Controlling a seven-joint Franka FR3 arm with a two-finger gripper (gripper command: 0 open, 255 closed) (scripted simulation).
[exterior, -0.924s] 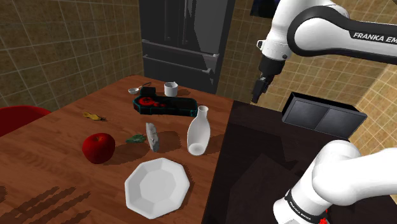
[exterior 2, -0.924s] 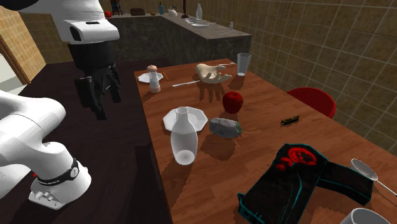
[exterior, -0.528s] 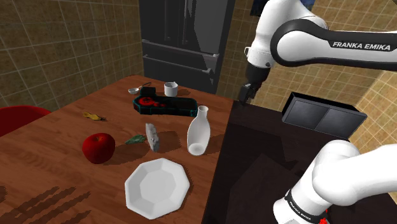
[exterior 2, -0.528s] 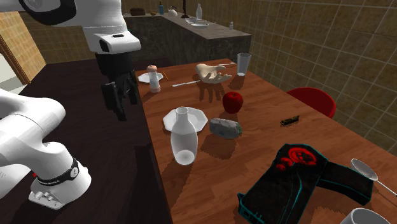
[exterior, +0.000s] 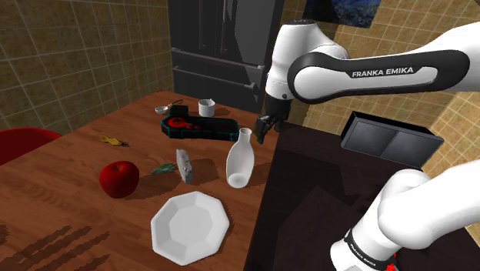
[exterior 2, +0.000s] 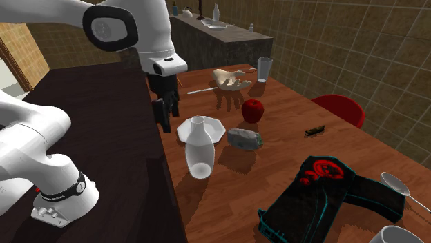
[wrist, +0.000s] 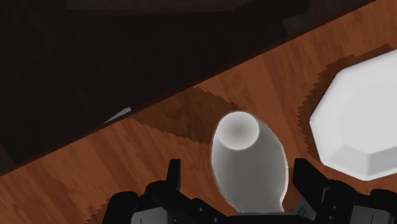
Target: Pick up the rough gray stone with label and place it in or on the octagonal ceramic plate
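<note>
The rough gray stone (exterior: 183, 164) stands on edge on the wooden table, with a green label beside it; in the second exterior view the stone (exterior 2: 243, 138) lies beyond a white bottle. The white octagonal plate (exterior: 191, 225) sits near the table's front edge, close to the stone. The plate (exterior 2: 216, 128) is partly hidden by the bottle, and one side of the plate (wrist: 359, 121) shows by the gripper. My gripper (exterior: 261, 131) (exterior 2: 166, 114) hangs open over the table's edge, well apart from the stone. The wrist view has my gripper (wrist: 236, 175) holding nothing, fingers (wrist: 173, 178) apart, straddling the bottle below.
A tall white bottle (exterior: 239, 159) (wrist: 245, 159) stands right under the gripper, between it and the stone. A red apple (exterior: 119, 178), a black tray (exterior: 196, 128), a white cup (exterior: 206, 107) and a spoon share the table. The dark stand top (exterior: 323, 192) borders the table.
The arm has swung from over the dark stand toward the shoulder view's left, bringing the gripper to the table's edge above the bottle. The fingers stay open. Nothing on the table has moved.
</note>
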